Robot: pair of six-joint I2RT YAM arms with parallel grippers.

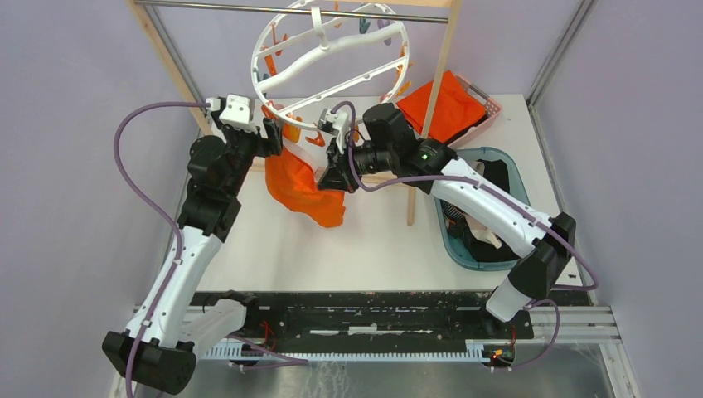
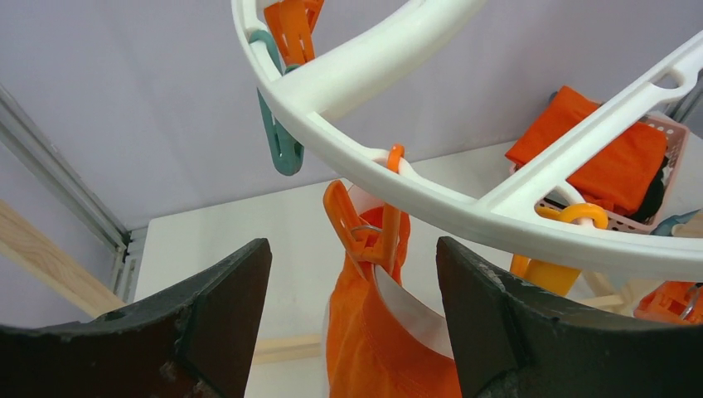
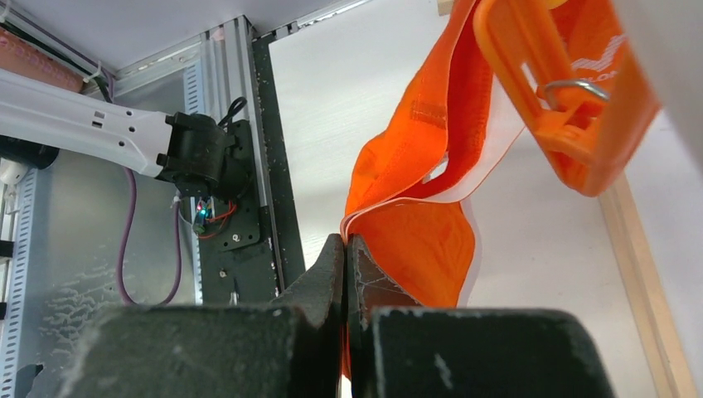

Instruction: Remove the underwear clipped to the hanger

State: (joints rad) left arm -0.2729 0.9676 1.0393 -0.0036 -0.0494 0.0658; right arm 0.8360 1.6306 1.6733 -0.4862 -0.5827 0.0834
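Note:
The white ring hanger (image 1: 264, 41) hangs tilted from the metal bar, with several orange pegs under it. The orange underwear with white trim (image 1: 303, 186) hangs from one orange peg (image 2: 352, 228) on the ring's near rim (image 2: 373, 157). My left gripper (image 1: 273, 137) is open, its jaws either side of that peg and the garment's top (image 2: 390, 348), touching neither. My right gripper (image 1: 332, 178) is shut on the white-trimmed edge of the orange underwear (image 3: 423, 249), below a peg (image 3: 547, 99). Black cloth (image 1: 497, 170) and pale cloth (image 1: 489, 240) lie in the tub at right.
A wooden-post frame (image 1: 435, 83) with a metal bar (image 1: 249, 8) carries the hanger. A pink basket (image 1: 491, 106) at the back right holds a folded orange cloth (image 1: 443, 104). A teal tub (image 1: 448, 232) stands at the right under my right arm.

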